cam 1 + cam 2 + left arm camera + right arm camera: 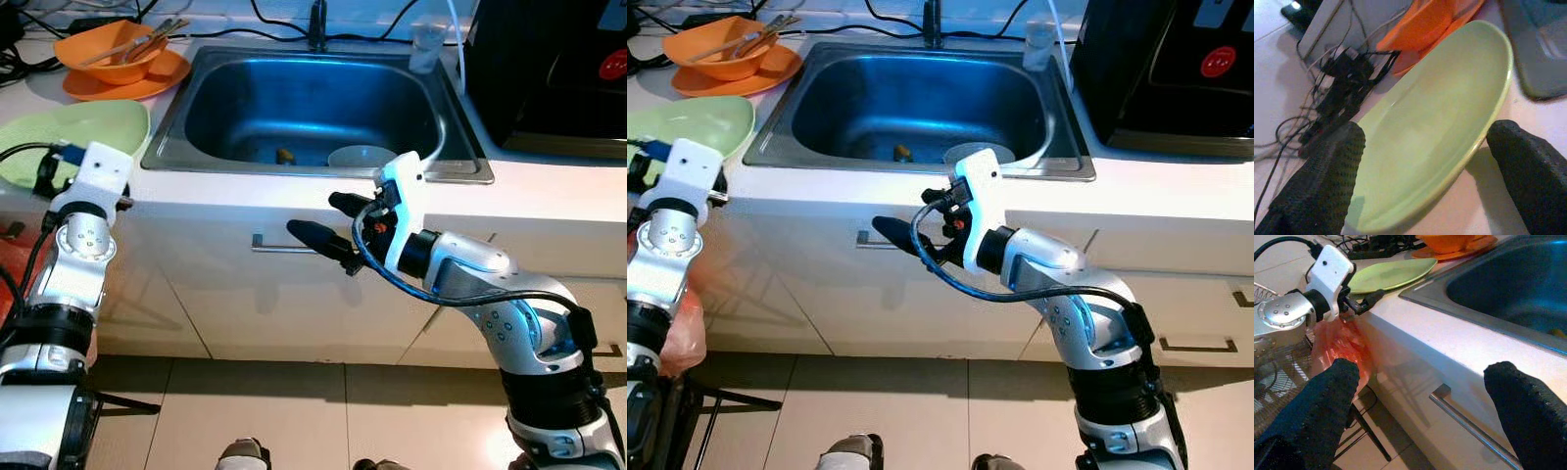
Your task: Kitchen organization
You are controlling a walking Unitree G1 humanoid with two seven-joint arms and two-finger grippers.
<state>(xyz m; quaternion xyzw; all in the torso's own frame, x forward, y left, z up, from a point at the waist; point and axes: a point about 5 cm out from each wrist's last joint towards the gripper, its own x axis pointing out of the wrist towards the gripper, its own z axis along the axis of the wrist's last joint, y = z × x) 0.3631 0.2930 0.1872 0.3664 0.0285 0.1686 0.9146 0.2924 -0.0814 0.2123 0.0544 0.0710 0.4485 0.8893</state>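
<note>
A light green plate (88, 132) lies on the white counter left of the steel sink (460, 162). My left gripper (1425, 161) is open at the plate's near rim, one black finger (1327, 171) on each side of the plate (1435, 122), not closed on it. My right gripper (315, 215) is open and empty in front of the cabinet below the sink, just above the metal drawer handle (279, 249). An orange bowl (113, 51) holding utensils sits on an orange plate (127, 83) behind the green plate. A pale bowl (361, 157) and a small brown item (285, 155) lie in the sink.
A black appliance (549, 69) stands on the counter at the right. A clear cup (428, 47) and the faucet (317, 24) are behind the sink. Cables (1337, 83) lie beyond the green plate. A red bag (686, 323) and a wire rack (1273, 377) are at the left, low.
</note>
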